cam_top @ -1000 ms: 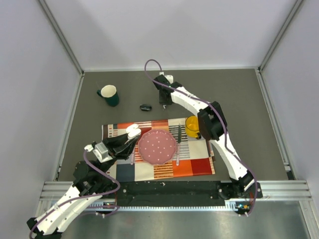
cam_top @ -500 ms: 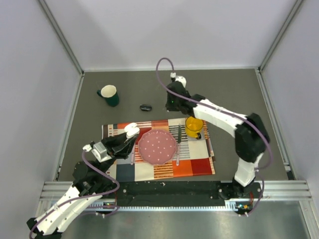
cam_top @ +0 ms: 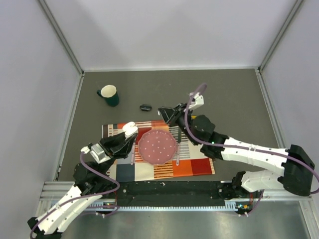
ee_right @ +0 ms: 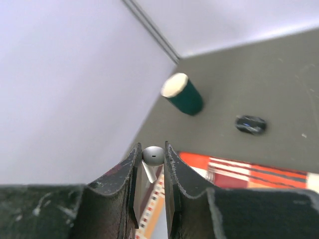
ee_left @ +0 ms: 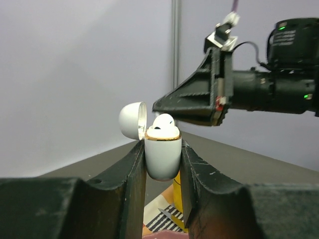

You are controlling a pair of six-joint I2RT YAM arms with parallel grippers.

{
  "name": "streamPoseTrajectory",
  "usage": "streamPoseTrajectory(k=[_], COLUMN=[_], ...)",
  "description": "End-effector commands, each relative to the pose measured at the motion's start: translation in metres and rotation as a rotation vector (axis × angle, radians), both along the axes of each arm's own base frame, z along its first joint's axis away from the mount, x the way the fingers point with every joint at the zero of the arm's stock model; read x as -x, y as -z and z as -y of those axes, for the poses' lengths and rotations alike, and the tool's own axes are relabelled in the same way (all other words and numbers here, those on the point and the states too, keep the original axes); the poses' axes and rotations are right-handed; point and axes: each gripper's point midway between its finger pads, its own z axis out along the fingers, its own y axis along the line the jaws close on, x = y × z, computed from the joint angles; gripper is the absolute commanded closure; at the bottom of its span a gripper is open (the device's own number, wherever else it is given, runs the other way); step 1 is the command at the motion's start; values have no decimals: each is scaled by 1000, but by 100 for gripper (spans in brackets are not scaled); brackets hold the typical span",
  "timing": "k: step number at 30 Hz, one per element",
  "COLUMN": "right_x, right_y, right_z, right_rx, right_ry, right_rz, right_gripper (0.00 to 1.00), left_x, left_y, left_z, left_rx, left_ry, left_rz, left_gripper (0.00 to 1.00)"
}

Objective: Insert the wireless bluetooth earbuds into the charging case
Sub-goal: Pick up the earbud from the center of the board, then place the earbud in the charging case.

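My left gripper (ee_left: 163,147) is shut on the white charging case (ee_left: 163,157), holding it upright above the mat's left end (cam_top: 130,130). The lid (ee_left: 132,120) is swung open to the left, and one white earbud (ee_left: 163,127) sits in the gold-rimmed top. My right gripper (ee_right: 151,149) is shut on the other earbud (ee_right: 153,156), pinched at its round head with the stem pointing down. In the left wrist view the right gripper (ee_left: 160,105) hovers just above and behind the open case. From above, that gripper (cam_top: 162,111) points left, a little right of the case.
A checked placemat (cam_top: 189,162) carries a pink dotted plate (cam_top: 157,147) and cutlery (cam_top: 178,155). A green mug (cam_top: 108,94) and a black oval object (cam_top: 145,107) stand on the grey table behind the mat. The right arm stretches high over the mat's right side.
The right arm has swung from the back of the table forward and left, bringing its gripper close to the held case. The left arm has barely moved.
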Motion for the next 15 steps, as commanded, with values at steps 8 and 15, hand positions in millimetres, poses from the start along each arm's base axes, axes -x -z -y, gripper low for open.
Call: streamPoseTrajectory(k=[8,15], right_x=[80,116], right_y=[-122,-119], right_z=[5,-31], right_rx=[-451,-409], right_ry=[-156,-270], right_rz=[343,468], right_gripper=[100,100], left_x=[15,20], left_y=[-24,-23], left_z=[-18,-14], left_rx=[86,78], left_ry=[-27,-7], left_rz=[132,175], left_gripper=[100,100])
